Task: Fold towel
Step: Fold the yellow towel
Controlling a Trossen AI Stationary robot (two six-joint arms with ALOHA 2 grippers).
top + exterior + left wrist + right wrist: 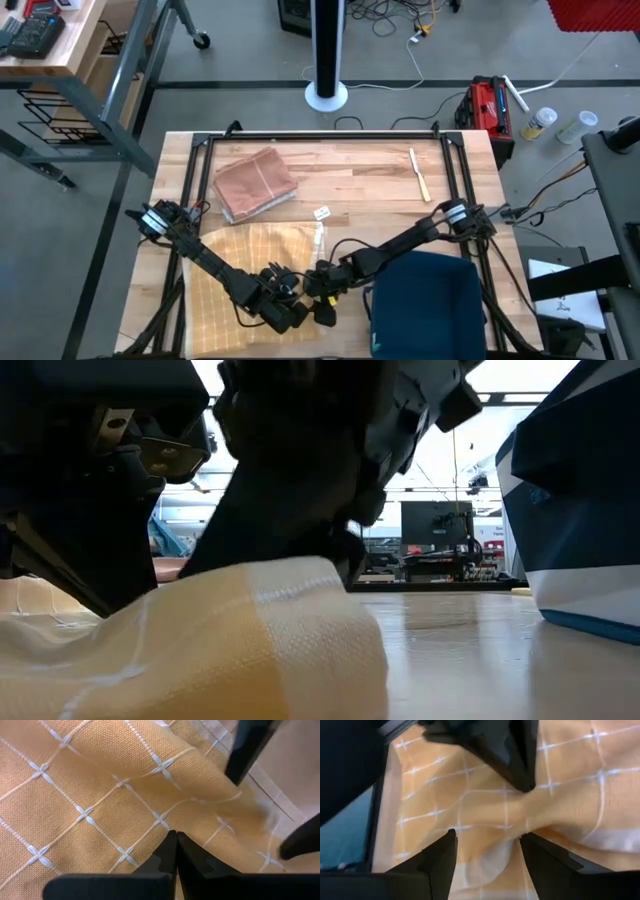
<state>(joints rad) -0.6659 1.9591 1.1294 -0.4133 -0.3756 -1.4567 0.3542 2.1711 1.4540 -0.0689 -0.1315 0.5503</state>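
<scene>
From above you see the yellow checked towel [245, 270] spread on the front left part of the wooden table [360, 180], with both arms meeting at its right edge. That view hides the fingers. Your left wrist view shows the left gripper [176, 851] with its 2 fingers pressed together, tips down on the cloth; you cannot tell whether fabric is pinched between them. Your right wrist view shows the right gripper [487, 851] spread apart, a raised fold of towel between its fingers, not clamped. The high view shows the folded pink cloth [255, 183] behind and the dark blue bin [430, 305] at front right.
</scene>
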